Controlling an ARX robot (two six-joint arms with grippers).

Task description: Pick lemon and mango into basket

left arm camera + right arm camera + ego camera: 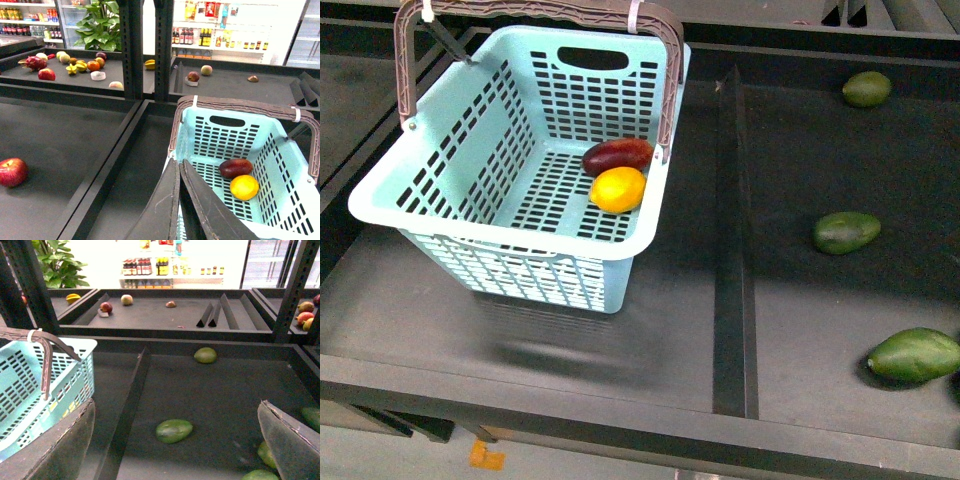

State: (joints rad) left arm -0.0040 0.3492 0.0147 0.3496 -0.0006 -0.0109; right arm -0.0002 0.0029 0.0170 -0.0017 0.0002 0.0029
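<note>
The light teal basket (470,215) stands on the left black shelf with its brown handle (666,80) raised. Inside it lie the yellow lemon (618,189) and the dark red mango (617,155), touching each other near the right wall. In the left wrist view the lemon (244,187) and mango (235,168) show in the basket (295,195), beyond my shut, empty left gripper (178,165). My right gripper (175,415) is open and empty above the right shelf, the basket (30,385) beside it. Neither arm shows in the front view.
Several green mangoes (847,231) (866,89) (914,354) lie on the right shelf past a black divider (730,250). A red apple (12,171) sits on the shelf left of the basket. Far shelves hold several other fruits (80,64).
</note>
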